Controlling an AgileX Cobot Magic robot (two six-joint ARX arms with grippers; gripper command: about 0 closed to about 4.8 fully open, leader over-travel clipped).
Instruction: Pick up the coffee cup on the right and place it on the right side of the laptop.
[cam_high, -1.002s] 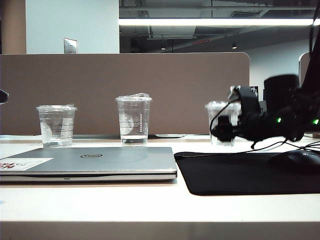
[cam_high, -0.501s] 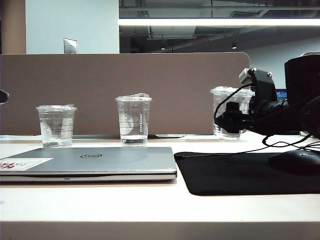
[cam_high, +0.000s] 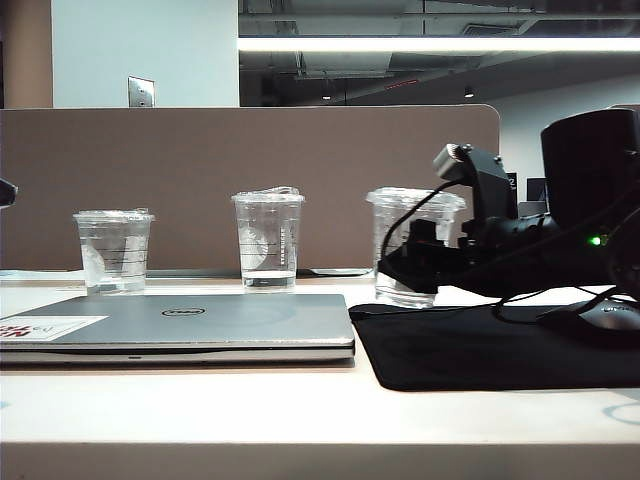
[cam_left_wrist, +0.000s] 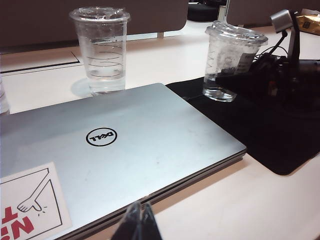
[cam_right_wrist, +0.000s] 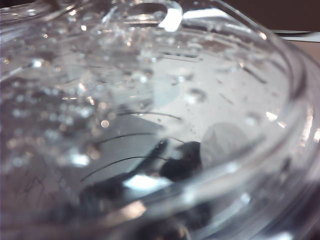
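Observation:
The coffee cup (cam_high: 400, 235), short, clear and lidded, has its base at the far edge of the black mouse mat (cam_high: 480, 350), just right of the closed silver laptop (cam_high: 200, 320). My right gripper (cam_high: 422, 262) reaches in from the right and is shut on the cup's side. The left wrist view shows the cup (cam_left_wrist: 227, 55) with its white label and dark fingers around it, beside the laptop (cam_left_wrist: 130, 145). I cannot tell whether the cup rests on the mat. The cup's lid (cam_right_wrist: 150, 100) fills the right wrist view. My left gripper (cam_left_wrist: 140, 220) is shut, empty, over the laptop's front edge.
A taller clear cup with a round logo (cam_high: 267, 240) and a clear cup with black lines (cam_high: 113, 250) stand behind the laptop. A black mouse (cam_high: 600, 320) lies on the mat at the right. A brown partition (cam_high: 250, 170) closes off the back.
My right gripper has carried the coffee cup leftward and toward the camera, from the back right of the table to the mat's edge beside the laptop. The left arm stayed still.

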